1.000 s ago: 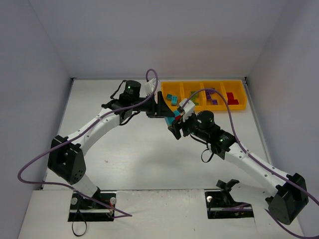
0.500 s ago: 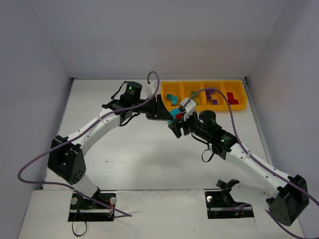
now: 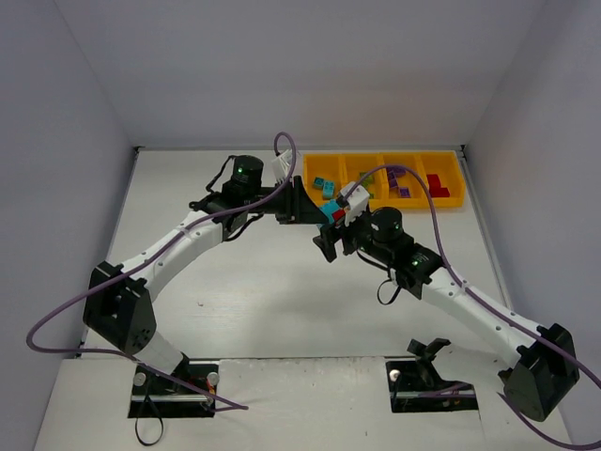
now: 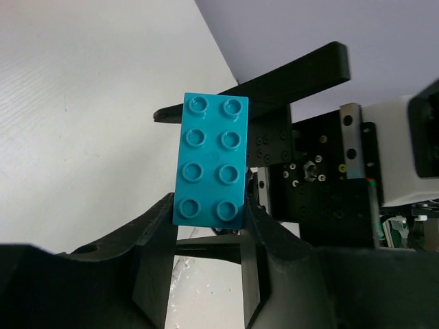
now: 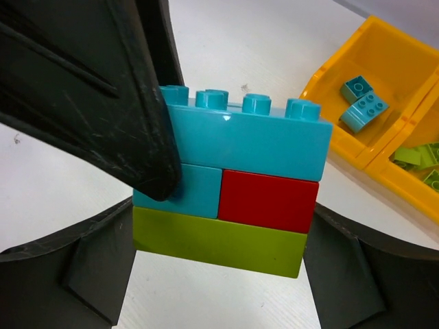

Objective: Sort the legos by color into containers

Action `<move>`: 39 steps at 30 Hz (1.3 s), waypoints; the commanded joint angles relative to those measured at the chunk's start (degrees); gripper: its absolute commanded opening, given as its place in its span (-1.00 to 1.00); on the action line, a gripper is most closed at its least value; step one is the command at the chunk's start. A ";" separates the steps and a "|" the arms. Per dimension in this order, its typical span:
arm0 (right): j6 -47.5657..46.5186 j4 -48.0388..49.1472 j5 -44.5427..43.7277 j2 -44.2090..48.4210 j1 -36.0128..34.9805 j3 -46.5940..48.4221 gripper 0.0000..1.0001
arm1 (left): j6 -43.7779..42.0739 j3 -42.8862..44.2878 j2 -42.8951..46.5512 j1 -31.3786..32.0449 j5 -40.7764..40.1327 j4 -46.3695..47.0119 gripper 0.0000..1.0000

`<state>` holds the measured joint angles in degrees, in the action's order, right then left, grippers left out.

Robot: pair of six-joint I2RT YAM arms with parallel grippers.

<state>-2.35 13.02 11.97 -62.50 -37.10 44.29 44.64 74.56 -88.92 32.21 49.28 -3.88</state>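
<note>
A lego cluster (image 3: 333,212) is held in the air just in front of the orange-yellow tray (image 3: 383,155). In the right wrist view the cluster (image 5: 230,199) has a long teal brick on top, a small teal and a red brick in the middle, and a lime green brick at the bottom. My right gripper (image 5: 219,253) is open around the cluster's ends. My left gripper (image 4: 209,219) is shut on the top teal brick (image 4: 211,169), and one of its fingers (image 5: 89,89) covers the cluster's left corner. From above, the left gripper (image 3: 316,209) and the right gripper (image 3: 336,222) meet at the cluster.
The tray's four compartments hold, from the left, teal bricks (image 3: 324,185), lime green bricks (image 3: 366,184), purple bricks (image 3: 402,184) and red bricks (image 3: 437,185). The tray wall (image 5: 384,41) shows at the upper right of the right wrist view. Grey walls close in the table.
Both grippers and the cluster have barely moved. The left arm's elbow has shifted slightly left. The left gripper has closed on the cluster and the right gripper has opened wider.
</note>
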 commanded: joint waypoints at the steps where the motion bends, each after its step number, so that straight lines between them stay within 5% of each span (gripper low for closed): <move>1: 2.26 4.39 -2.12 -0.69 0.10 3.52 0.71 | 1.41 1.02 3.50 0.31 0.91 6.78 -0.51; 20: 1.65 6.32 -7.75 0.27 0.28 5.72 0.66 | 2.20 -0.39 2.88 0.75 -1.73 6.96 -0.51; 32: 1.12 6.50 -6.43 0.36 0.28 5.63 0.33 | 1.59 -0.56 2.79 0.93 -1.29 5.90 -0.51; 36: -0.20 6.58 -6.34 0.98 0.28 5.19 -0.11 | 0.89 -0.65 2.88 1.02 -1.46 4.76 -0.49; 37: -0.55 6.58 -6.34 1.24 0.28 4.93 -0.40 | 0.71 -0.56 2.88 1.02 -1.46 4.41 -0.42; 39: -1.78 6.50 -6.34 1.94 0.28 4.40 -0.63 | -0.34 0.14 3.14 1.02 -2.34 1.71 -0.12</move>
<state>-2.22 13.45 6.87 -63.24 -37.19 46.94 46.22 73.25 -88.62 32.73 46.59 -1.08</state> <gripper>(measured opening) 0.618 0.404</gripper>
